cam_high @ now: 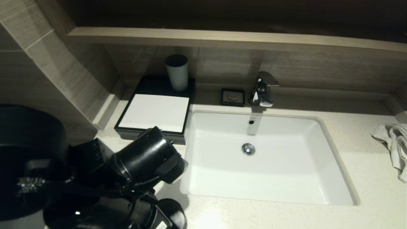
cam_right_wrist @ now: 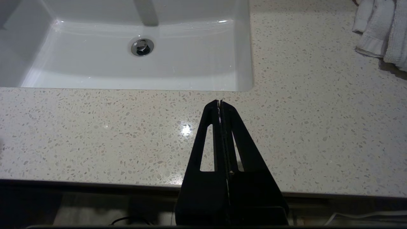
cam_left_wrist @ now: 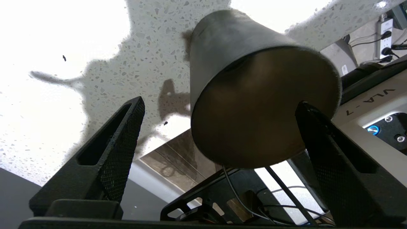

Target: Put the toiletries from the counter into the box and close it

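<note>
No sachets show in any view. The flat black box [cam_high: 152,111] with a white top panel sits on the cream speckled counter [cam_high: 365,178], left of the white sink [cam_high: 270,178]. My left arm [cam_high: 146,159] hides part of the box's front. My left gripper [cam_left_wrist: 219,103] is open over the counter [cam_left_wrist: 133,63], with a dark cup [cam_left_wrist: 241,63] between its wide-spread fingers; one fingertip [cam_left_wrist: 306,111] lies at the cup's rim. My right gripper [cam_right_wrist: 220,102] is shut and empty above the counter's front strip [cam_right_wrist: 95,133], before the sink [cam_right_wrist: 190,63].
A grey cup [cam_high: 177,71] stands on the back of the box. A small black soap dish [cam_high: 233,97] and a chrome tap [cam_high: 262,89] are behind the sink. A white towel [cam_high: 394,146] lies at the far right, also in the right wrist view [cam_right_wrist: 381,28].
</note>
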Controlling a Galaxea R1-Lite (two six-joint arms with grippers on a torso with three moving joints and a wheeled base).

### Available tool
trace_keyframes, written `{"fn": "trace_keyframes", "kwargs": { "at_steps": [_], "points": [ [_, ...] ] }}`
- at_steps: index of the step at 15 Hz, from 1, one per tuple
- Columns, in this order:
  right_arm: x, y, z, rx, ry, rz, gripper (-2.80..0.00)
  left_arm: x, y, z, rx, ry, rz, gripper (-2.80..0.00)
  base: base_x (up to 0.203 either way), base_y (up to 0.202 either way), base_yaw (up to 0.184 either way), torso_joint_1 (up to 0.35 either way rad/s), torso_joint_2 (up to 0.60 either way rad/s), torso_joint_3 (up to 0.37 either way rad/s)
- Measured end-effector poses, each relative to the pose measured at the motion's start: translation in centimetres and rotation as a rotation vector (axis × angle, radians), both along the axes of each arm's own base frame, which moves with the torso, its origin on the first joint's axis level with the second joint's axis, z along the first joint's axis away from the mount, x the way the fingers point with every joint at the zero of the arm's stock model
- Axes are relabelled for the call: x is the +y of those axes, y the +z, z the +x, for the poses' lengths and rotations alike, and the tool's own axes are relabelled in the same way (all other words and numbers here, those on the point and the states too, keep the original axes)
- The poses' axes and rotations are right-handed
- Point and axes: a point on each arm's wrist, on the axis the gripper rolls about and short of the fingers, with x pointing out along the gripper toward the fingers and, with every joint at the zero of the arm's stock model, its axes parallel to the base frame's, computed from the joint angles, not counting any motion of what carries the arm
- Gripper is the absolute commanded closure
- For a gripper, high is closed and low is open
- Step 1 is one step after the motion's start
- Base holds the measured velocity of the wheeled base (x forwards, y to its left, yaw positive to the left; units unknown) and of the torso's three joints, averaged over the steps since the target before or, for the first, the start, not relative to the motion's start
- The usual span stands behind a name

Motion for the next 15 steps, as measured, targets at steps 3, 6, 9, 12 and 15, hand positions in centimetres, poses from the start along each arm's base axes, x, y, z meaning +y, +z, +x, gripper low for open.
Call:
{"fn": "trace_keyframes", "kwargs": {
  "at_steps": [3, 6, 9, 12, 15],
  "points": [
    [0.0, 0.0, 0.0, 0.0, 0.0, 0.0, 0.0, -0.03, -0.06, 0.04, -0.003, 0.004, 0.006, -2.8, 0.0, 0.0, 0.0, 0.0, 0.0, 0.0],
    [0.0, 0.0, 0.0, 0.0, 0.0, 0.0, 0.0, 0.09, -0.18, 0.07, -0.031, 0.02, 0.034, 0.0, 0.0, 0.0, 0.0, 0.0, 0.0, 0.0],
    [0.0, 0.0, 0.0, 0.0, 0.0, 0.0, 0.0, 0.14, -0.11, 0.09, -0.04, 0.026, 0.037, 0.0, 0.0, 0.0, 0.0, 0.0, 0.0, 0.0],
    [0.0, 0.0, 0.0, 0.0, 0.0, 0.0, 0.0, 0.15, -0.11, 0.1, -0.04, 0.027, 0.037, 0.0, 0.0, 0.0, 0.0, 0.0, 0.0, 0.0],
    [0.0, 0.0, 0.0, 0.0, 0.0, 0.0, 0.0, 0.18, -0.21, 0.08, -0.037, 0.027, 0.04, 0.0, 0.0, 0.0, 0.0, 0.0, 0.0, 0.0]
  ]
}}
